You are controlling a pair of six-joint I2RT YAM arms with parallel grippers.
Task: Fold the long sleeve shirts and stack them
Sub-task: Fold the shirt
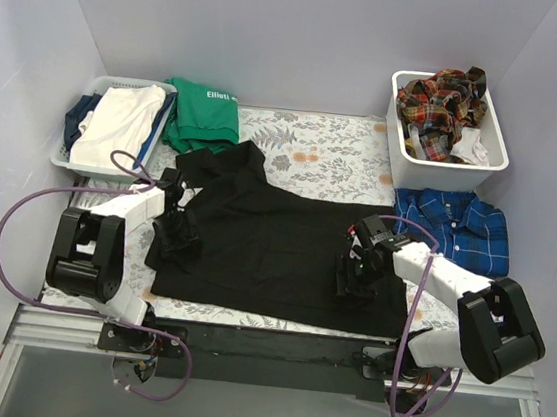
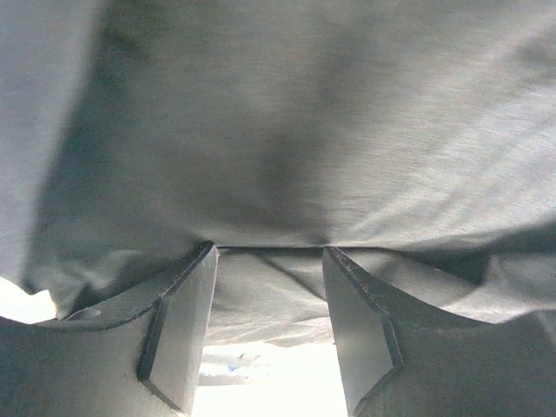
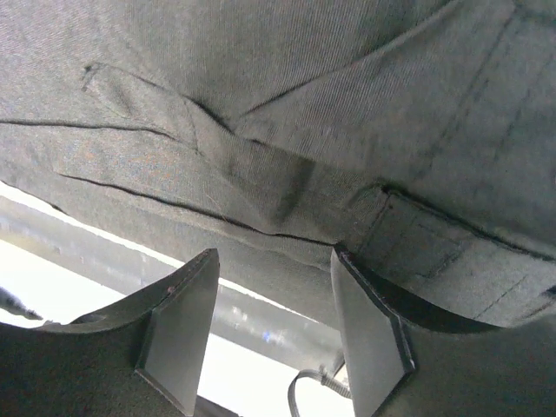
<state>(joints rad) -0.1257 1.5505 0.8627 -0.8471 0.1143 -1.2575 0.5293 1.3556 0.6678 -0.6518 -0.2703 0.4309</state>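
A large black long sleeve shirt (image 1: 274,243) lies spread flat across the middle of the table. My left gripper (image 1: 177,233) is down on its left edge. In the left wrist view the left gripper (image 2: 269,250) is open, its fingertips touching the black cloth (image 2: 287,130), with nothing pinched between them. My right gripper (image 1: 356,274) rests on the shirt's right part. In the right wrist view the right gripper (image 3: 274,252) is also open, tips against a seamed fold of the black cloth (image 3: 287,104). A folded blue plaid shirt (image 1: 454,229) lies at the right. Red-orange plaid shirts (image 1: 439,103) fill the bin.
The white bin (image 1: 445,159) stands at the back right. A white basket (image 1: 83,158) with white and dark cloth stands at the back left, with a green top with white lettering (image 1: 203,114) beside it. The floral table cover (image 1: 329,159) shows behind the black shirt.
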